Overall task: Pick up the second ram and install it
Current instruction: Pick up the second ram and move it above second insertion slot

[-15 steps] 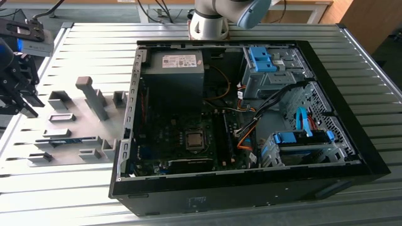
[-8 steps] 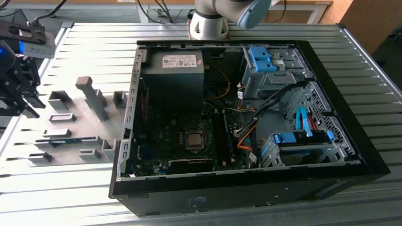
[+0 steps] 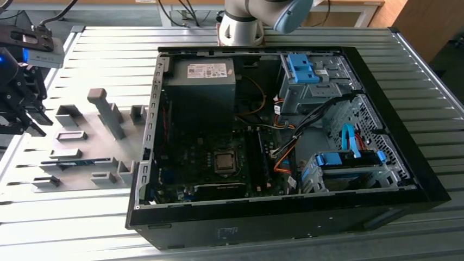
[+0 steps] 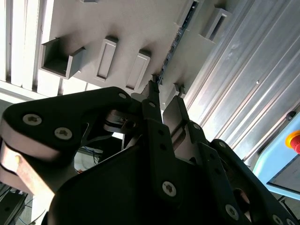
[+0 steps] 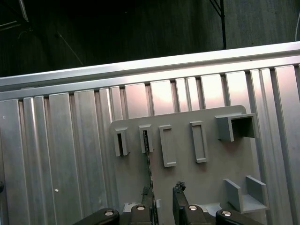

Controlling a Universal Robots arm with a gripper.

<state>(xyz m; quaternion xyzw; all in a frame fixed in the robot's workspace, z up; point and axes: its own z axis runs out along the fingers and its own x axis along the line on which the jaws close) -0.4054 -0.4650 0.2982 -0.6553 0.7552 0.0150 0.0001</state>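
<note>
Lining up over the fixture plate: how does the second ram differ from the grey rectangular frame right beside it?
In the first wrist view, the second ram is a thin dark strip standing on edge, while the grey frame is pale, wider and hollow. The second ram is much longer and reaches toward the open gripper; the grey frame stops well short of it. Both sit on the grey plate and run parallel.

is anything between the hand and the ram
Nothing visible does. The open hand hangs just above the ram, which sits on edge in the grey holder plate.
</note>
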